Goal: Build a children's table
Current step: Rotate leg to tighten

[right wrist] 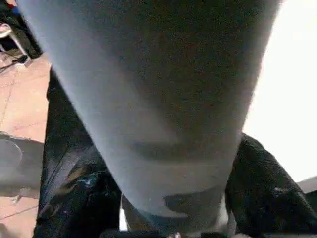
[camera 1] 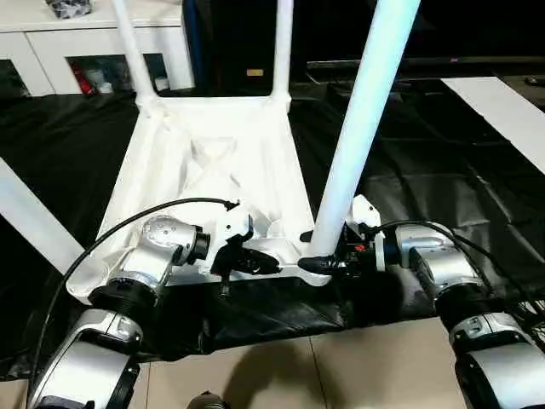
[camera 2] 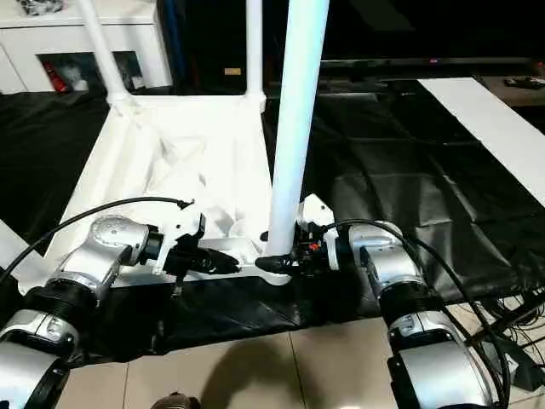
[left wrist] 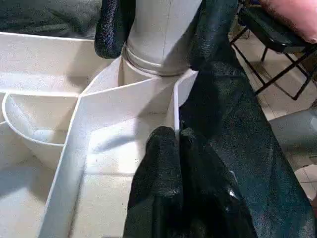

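Lying on black sheet (camera 1: 443, 187) | left hand (camera 1: 255, 262) pressed together | right hand (camera 1: 328, 262) pinching leg (camera 1: 362, 128)

Looked down from head height over the upturned table (camera 1: 213, 162); wrist views sat close at its near-corner leg (camera 2: 294, 128), shared.

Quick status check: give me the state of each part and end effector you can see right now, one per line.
Table top: upside down on the black sheet, ribbed underside facing up.
Near right leg: upright in its corner socket.
Two far legs: standing in the far corner sockets.
Left end effector: shut, pinching a rib at the near edge.
Right end effector: fingers around the near right leg's base.
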You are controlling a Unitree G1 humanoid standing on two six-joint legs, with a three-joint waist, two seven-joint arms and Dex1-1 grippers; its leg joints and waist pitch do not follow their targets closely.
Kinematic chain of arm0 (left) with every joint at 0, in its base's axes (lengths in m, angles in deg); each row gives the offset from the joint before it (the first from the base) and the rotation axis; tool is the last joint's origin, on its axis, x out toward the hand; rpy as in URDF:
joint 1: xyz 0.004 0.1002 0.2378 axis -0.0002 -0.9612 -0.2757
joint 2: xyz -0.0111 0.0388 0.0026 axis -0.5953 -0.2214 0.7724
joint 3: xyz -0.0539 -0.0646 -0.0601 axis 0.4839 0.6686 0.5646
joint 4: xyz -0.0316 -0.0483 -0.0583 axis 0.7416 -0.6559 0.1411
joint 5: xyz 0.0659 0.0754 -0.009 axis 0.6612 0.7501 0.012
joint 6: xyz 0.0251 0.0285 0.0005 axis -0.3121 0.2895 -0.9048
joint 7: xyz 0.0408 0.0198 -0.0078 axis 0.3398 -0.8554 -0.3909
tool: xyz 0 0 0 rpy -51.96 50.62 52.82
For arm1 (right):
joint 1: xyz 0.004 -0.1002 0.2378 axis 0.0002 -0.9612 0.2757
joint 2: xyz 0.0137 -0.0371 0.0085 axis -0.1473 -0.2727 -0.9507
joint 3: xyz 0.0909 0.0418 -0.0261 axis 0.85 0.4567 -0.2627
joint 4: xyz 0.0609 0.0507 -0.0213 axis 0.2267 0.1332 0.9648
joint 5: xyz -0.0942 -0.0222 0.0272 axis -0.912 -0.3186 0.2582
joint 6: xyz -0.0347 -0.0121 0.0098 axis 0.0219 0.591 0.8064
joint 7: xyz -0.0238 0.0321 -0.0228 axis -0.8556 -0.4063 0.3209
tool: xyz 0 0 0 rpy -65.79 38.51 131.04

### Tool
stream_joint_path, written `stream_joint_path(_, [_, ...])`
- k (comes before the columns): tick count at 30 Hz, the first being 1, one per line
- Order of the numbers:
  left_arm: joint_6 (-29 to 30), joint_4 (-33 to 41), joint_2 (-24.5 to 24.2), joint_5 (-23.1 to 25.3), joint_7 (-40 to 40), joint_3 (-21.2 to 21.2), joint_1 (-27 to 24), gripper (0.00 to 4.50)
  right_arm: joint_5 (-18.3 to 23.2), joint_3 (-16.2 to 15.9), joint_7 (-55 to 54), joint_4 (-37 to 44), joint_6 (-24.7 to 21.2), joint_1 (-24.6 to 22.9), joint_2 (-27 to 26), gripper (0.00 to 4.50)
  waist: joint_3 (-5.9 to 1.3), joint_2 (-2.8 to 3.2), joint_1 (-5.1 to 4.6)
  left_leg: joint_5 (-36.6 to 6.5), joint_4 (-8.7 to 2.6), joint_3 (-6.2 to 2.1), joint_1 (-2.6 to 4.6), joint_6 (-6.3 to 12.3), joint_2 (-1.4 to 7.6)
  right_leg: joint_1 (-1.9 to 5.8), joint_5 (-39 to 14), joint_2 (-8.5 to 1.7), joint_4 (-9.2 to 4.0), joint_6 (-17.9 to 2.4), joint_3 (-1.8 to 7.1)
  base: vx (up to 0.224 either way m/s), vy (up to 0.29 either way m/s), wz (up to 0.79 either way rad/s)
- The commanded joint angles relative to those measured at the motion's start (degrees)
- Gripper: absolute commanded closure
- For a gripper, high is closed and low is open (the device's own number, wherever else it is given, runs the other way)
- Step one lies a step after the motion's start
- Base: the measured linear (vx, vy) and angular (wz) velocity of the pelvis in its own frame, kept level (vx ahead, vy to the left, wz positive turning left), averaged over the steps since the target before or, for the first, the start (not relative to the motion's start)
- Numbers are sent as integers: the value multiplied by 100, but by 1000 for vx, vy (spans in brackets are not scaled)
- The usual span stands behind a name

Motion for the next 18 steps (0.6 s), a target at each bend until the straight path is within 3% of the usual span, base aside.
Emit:
stream_joint_path(1, [8,-6,43,-44,-11,-39,36,450,-52,-260,311,-85,-139,-25,-59,206,-381,-30,-18,-954,-273,53,100,479,52,236,157,-236,-295,-1645,157,0,0,0])
stream_joint_path(13, [4,-60,26,-53,-4,-60,56,450,-83,-323,372,-29,-140,-114,-111,218,-382,-33,-9,-1027,-268,51,99,423,49,235,48,-235,-295,-1621,161,0,0,0])
stream_joint_path(18, [43,-135,88,55,-423,-31,48,450,-46,-95,-405,-122,-159,-150,-355,218,-366,-34,-12,-1074,-284,47,94,381,51,228,-58,-242,-300,-1597,160,0,0,0])
